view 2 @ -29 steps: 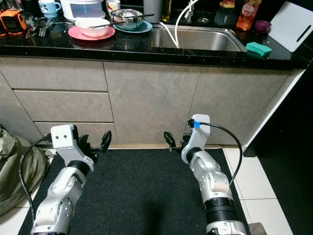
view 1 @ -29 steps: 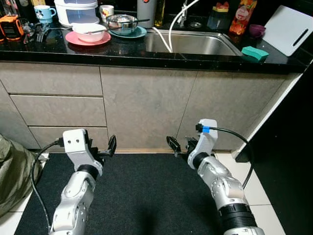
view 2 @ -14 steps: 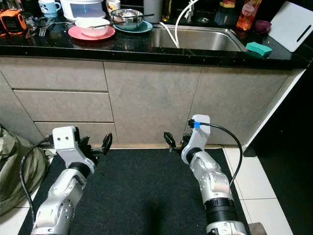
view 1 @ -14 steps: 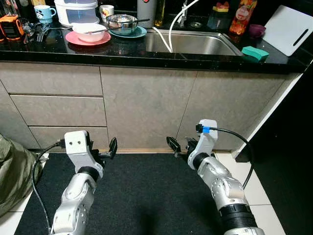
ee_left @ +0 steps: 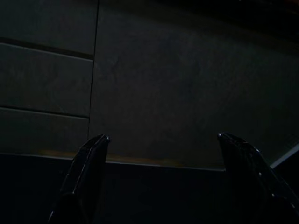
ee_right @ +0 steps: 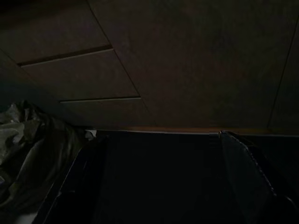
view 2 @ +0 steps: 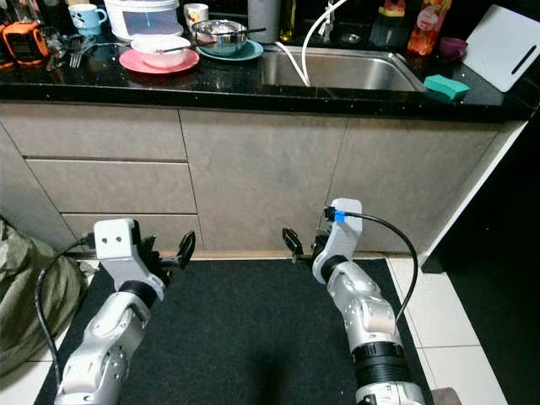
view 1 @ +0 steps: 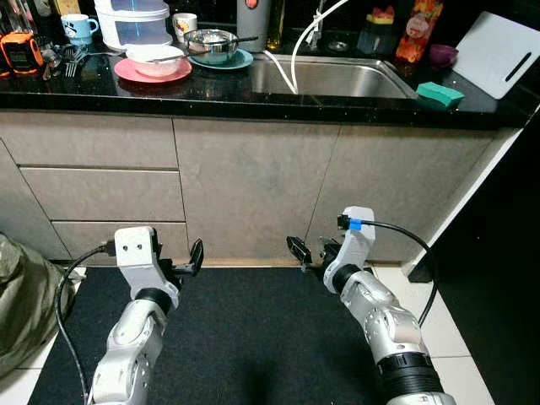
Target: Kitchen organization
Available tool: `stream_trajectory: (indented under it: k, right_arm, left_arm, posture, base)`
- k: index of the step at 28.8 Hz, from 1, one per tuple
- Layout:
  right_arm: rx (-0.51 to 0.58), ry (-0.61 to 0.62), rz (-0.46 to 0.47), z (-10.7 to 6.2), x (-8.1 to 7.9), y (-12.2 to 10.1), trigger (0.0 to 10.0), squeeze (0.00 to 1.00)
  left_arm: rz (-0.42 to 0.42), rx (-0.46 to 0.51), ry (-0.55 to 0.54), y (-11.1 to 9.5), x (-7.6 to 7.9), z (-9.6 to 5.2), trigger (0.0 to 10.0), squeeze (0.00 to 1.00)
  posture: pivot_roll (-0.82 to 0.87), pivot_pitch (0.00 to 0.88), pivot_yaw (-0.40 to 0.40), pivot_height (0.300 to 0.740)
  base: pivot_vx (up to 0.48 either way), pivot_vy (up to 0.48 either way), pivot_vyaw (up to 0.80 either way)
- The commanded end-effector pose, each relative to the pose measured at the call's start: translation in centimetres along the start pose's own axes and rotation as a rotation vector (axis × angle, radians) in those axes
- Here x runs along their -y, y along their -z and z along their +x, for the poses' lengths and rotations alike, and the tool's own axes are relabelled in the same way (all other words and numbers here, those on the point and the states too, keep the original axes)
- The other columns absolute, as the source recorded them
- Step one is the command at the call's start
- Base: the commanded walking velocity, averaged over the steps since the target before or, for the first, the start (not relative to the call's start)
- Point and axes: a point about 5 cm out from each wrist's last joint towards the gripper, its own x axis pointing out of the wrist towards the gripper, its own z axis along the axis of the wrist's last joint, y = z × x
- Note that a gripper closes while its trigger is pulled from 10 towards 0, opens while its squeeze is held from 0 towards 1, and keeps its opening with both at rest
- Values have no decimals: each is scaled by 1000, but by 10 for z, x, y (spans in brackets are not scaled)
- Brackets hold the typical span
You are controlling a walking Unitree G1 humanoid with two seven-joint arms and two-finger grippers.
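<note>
On the black counter (view 1: pixel 211 89) a white bowl (view 1: pixel 155 57) sits on a pink plate (view 1: pixel 126 72), and a steel bowl (view 1: pixel 211 40) sits on a teal plate (view 1: pixel 239 61). To their right is the steel sink (view 1: pixel 329 80), with a green sponge (view 1: pixel 440 93) at its right corner. Both arms hang low in front of the grey cabinets. My left gripper (view 1: pixel 192 256) is open and holds nothing; in the dark left wrist view its fingers (ee_left: pixel 88 172) stand wide apart. My right gripper (view 1: pixel 300 251) is open too, also with nothing in it.
A white cutting board (view 1: pixel 498 52), bottles, a blue mug (view 1: pixel 78 25), a white storage container and forks line the counter's back. Drawers (view 1: pixel 101 192) are at lower left. A black mat (view 1: pixel 245 337) covers the floor and an olive bag (view 1: pixel 21 295) lies at left.
The whole picture has shifted slightly, so the camera moved. My left arm has sunk a little toward the mat. The right arm has hardly moved.
</note>
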Motion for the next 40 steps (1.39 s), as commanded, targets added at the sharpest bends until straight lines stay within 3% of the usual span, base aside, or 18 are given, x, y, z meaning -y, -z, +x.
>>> stream_trajectory:
  k: [1,15,18,26,31,34,37,40]
  right_arm:
    - [5,16,12,-2,6,0,10000,0]
    - [24,-59,3,-2,0,0,10000,0]
    - [17,-89,-32,-2,-4,1,10000,0]
    - [30,-107,3,-3,-5,0,10000,0]
    - [41,-221,58,-7,-11,-2,10000,0]
    - [75,-491,150,-19,-26,-14,10000,0]
    - [153,-715,288,-33,-38,-43,10000,0]
    - [177,-782,307,-37,-43,-53,10000,0]
  left_arm:
    - [9,0,3,0,2,0,10000,0]
    - [3,-2,14,3,3,2,10000,0]
    - [3,-1,15,3,3,1,10000,0]
    - [4,0,17,3,3,1,10000,0]
    - [5,2,16,3,3,1,10000,0]
    - [5,4,11,3,3,0,10000,0]
    - [8,8,7,2,3,-2,10000,0]
    - [9,9,6,2,3,-3,10000,0]
  posture:
    - [135,0,-14,740]
    - [133,0,-11,740]
    - [136,0,-10,740]
    - [141,0,-7,740]
    - [147,0,-8,740]
    - [157,0,-6,740]
    - [158,0,-8,740]
    - [158,0,-8,740]
  base:
    - [416,0,0]
    - [433,0,0]
    - [433,0,800]
    - [434,0,788]
    - [432,0,0]
    - [433,0,0]
    - [434,0,0]
    - [434,0,0]
